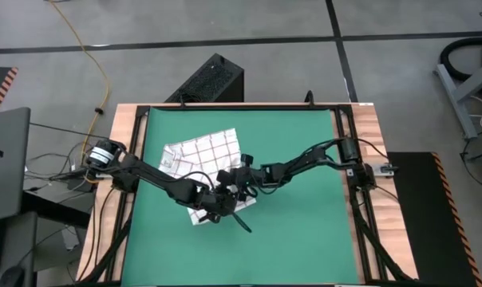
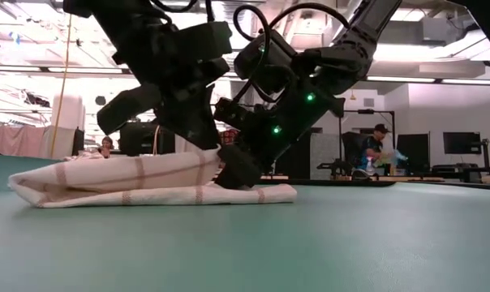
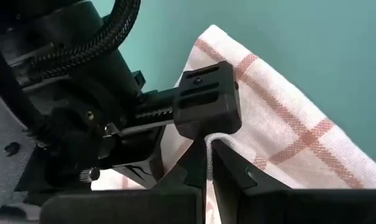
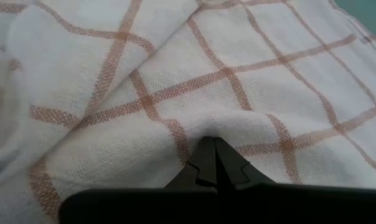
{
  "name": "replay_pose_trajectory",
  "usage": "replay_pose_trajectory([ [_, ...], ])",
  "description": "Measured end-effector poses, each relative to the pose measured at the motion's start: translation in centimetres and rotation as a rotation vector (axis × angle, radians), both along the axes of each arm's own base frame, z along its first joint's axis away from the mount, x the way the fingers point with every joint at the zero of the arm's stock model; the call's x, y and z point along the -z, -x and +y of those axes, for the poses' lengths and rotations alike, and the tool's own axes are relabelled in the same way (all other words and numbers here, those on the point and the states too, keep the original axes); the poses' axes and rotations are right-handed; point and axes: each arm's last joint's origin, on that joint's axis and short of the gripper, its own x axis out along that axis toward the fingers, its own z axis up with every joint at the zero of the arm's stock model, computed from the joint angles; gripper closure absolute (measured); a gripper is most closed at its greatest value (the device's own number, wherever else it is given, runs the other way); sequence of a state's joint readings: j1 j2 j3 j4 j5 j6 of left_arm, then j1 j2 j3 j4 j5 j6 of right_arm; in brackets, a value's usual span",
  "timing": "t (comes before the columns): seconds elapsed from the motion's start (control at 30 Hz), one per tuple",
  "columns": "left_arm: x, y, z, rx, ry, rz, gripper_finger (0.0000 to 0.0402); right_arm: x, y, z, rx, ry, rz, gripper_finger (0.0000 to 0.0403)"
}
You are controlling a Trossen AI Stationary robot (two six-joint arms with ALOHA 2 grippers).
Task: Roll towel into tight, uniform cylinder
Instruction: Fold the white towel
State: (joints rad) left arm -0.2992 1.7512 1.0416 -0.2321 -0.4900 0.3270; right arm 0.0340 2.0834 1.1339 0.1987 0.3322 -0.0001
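both grippers, left gripper [image 1: 217, 209] and right gripper [image 1: 239, 180], are pinching the towel [image 1: 203, 151] mid-frame on the green mat [image 1: 305, 231], fingers pressed together on cloth.

The towel [image 1: 203, 151] is white with a red-brown grid of thin stripes forming square checks; close up in the right wrist view the stripes read as woven orange-brown lines on a white weave. The mat [image 1: 305, 231] under it is plain green, teal in the left wrist view. The table [image 1: 377, 143] edge around the mat is light wood grain with black rails. Both arms and the left gripper [image 1: 225, 206] and right gripper [image 1: 239, 185] are black, with small green lights [image 2: 310, 98] glowing on them in the low view. A yellow cable [image 1: 89, 56] crosses the grey floor [image 1: 265, 24].
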Motion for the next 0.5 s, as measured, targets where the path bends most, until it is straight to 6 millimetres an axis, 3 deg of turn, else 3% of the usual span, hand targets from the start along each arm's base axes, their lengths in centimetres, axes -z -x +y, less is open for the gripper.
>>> replay_pose_trajectory([
  [0.23, 0.2, 0.8, -1.0, 0.008, -0.024, 0.048, 0.0401, -2.3, 1.8, 1.3, 0.001, 0.152, 0.133, 0.0399],
  [0.5, 0.7, 1.3, -0.9, -0.021, 0.0, 0.1, 0.0401, -5.1, 2.4, 3.3, -0.056, 0.16, 0.081, 0.0399],
])
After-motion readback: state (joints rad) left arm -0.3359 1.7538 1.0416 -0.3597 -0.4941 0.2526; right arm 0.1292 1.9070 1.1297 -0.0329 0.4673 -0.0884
